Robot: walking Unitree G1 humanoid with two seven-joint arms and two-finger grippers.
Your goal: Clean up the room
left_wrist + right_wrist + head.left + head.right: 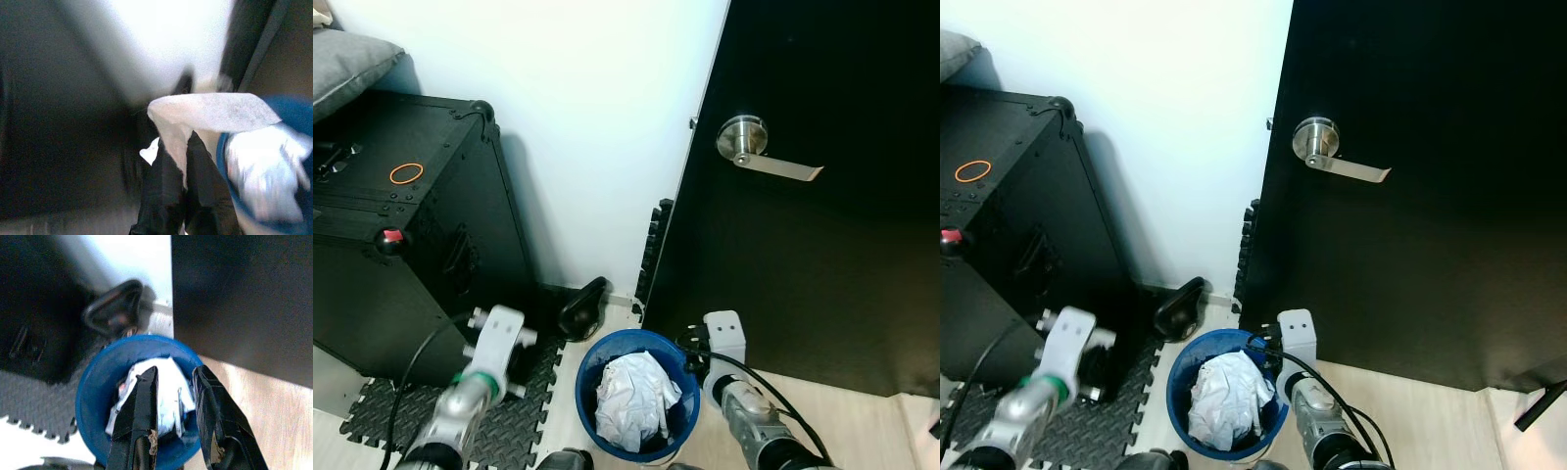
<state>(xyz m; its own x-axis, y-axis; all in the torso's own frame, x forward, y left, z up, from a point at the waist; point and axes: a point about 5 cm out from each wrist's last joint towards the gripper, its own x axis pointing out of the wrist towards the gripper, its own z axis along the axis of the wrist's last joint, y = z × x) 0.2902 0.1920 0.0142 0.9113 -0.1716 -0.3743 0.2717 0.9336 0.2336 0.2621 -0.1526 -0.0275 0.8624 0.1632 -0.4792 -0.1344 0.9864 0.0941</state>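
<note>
Left end effector (187, 147), fingers pressed together, is pinching a white tissue (210, 113) just beside the blue bin (590, 367). Right end effector (175, 377), fingers spread, is hovering over the bin, which is holding crumpled white paper (634, 397). A black case (421, 235) is standing beyond the left end effector; a black door (822, 245) is beyond the right.

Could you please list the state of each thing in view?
Bin: upright, holding crumpled paper.
Door: open.
Left gripper: shut on tissue, beside the bin.
Right gripper: open above the bin.
Case: closed.
</note>
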